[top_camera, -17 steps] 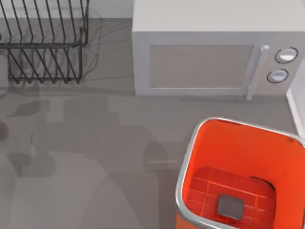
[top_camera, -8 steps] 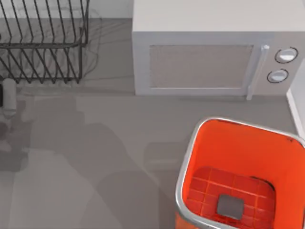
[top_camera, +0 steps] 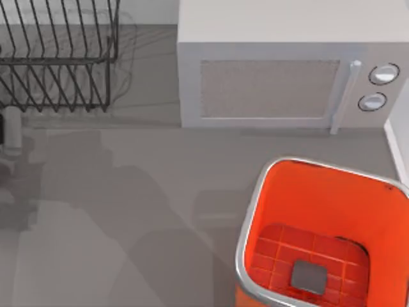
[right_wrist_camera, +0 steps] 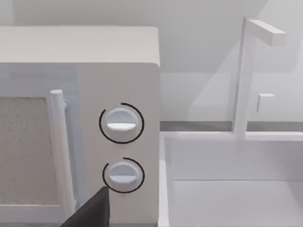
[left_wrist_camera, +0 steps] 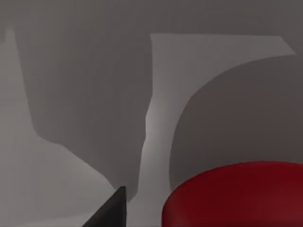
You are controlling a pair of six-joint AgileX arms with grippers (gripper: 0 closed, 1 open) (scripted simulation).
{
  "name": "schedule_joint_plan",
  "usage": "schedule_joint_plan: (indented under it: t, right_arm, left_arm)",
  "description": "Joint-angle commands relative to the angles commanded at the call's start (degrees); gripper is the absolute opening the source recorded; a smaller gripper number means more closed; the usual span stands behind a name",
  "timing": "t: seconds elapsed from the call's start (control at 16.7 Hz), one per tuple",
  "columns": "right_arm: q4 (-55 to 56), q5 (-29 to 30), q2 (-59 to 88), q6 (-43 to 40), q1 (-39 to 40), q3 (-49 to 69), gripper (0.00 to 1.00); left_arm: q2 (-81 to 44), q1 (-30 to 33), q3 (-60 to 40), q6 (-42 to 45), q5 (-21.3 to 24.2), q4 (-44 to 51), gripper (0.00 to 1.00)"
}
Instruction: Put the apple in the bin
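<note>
**Apple at the left gripper, bin at the table's right corner**

The apple point(left_wrist_camera: 236, 196) appears in the left wrist view as a glossy dark-red dome cut off by the frame edge, so its full outline and its contact with the table cannot be judged. Beside it, one dark pointed fingertip point(left_wrist_camera: 112, 212) of the left gripper enters the frame; the tip stands apart from the fruit, and whether the fingers are spread or closed cannot be told. In the top view, a pale cylindrical part of the left arm point(top_camera: 11, 131) sits at the far left edge, just below the wire dish rack point(top_camera: 57, 54), mostly cropped.

The bin point(top_camera: 252, 211), orange-red with a silver rim, occupies the lower right of the top view; its lower and right sides are cut off. Its gridded floor carries a grey square point(top_camera: 309, 276) and holds no fruit.

The right wrist view shows one dark fingertip point(right_wrist_camera: 92, 213) of the right gripper, truncated at the frame edge; its grip state cannot be told. It faces the microwave point(top_camera: 287, 64), near the two round dials point(right_wrist_camera: 121, 123) and the vertical door handle point(right_wrist_camera: 59, 151).

The table point(top_camera: 128, 192) is matte grey, crossed by broad soft shadows. Beside the microwave stands a white sink point(right_wrist_camera: 227, 189) with a white faucet point(right_wrist_camera: 246, 71), against a pale wall.
</note>
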State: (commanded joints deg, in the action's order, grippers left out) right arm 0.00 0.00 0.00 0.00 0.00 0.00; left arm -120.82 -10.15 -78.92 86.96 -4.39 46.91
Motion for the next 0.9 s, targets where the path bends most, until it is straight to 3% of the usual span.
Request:
schedule_joint_plan:
  t: [0.54, 0.9]
  right_arm:
    - [0.00, 0.00, 0.00, 0.00, 0.00, 0.00, 1.00]
    - [0.00, 0.00, 0.00, 0.00, 0.00, 0.00, 1.00]
  left_arm:
    - [0.00, 0.00, 0.00, 0.00, 0.00, 0.00, 0.02]
    - [0.00, 0.00, 0.00, 0.00, 0.00, 0.00, 0.00]
